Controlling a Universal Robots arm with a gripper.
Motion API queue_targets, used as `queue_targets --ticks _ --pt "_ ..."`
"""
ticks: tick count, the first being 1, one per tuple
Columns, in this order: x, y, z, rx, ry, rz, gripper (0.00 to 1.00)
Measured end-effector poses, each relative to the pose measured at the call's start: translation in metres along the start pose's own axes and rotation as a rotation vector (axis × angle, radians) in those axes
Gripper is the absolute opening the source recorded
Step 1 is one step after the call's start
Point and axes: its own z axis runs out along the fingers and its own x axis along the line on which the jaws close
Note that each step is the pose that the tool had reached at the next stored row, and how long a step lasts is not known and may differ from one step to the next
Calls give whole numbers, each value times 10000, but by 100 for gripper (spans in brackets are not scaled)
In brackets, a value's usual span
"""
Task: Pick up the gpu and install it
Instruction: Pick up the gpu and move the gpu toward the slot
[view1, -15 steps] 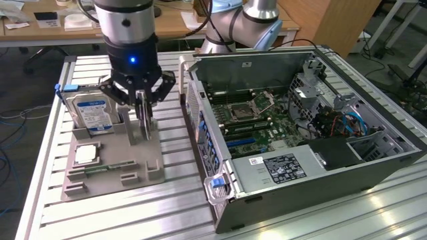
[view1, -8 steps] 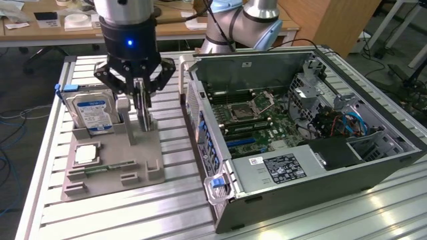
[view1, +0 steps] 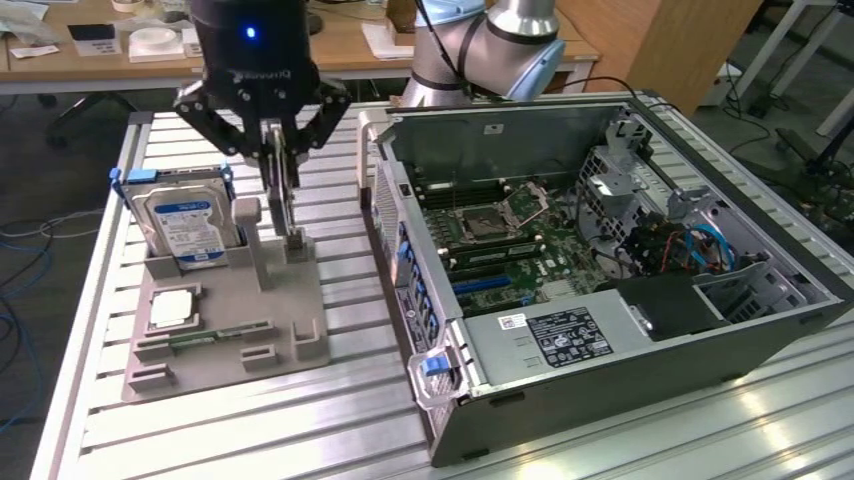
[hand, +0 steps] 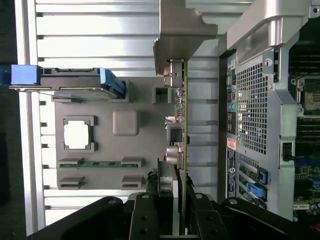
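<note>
I am looking down at a slatted metal table (view1: 350, 425) with a grey holding tray (view1: 274, 305) on the exterior view's left and an open computer case (view1: 641, 390) on the exterior view's right. The gripper (view1: 278, 150) hangs straight over the tray, and its fingers (hand: 167, 182) are drawn narrow, pinching the gpu (view1: 283, 205) by its upper edge. The card stands on edge, thin side toward me, so the fingers can clamp its two flat faces. Its lower edge sits at the tray's slot; I cannot tell whether it has lifted clear. In the wrist view, the silvery end bracket (hand: 175, 35) points away from the gripper. Just beside the card on the exterior view's left, a hard drive (view1: 187, 225) stands upright in the tray. A processor chip (view1: 174, 308) and a green memory stick (view1: 200, 340) lie nearer in it. The case lies on its side with the motherboard (view1: 501, 240) facing up, open to reach from above.
</note>
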Motion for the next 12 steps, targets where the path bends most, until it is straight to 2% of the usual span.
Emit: queue_targets --ticks 12 --pt "-6 12 -545 -1 0 -1 28"
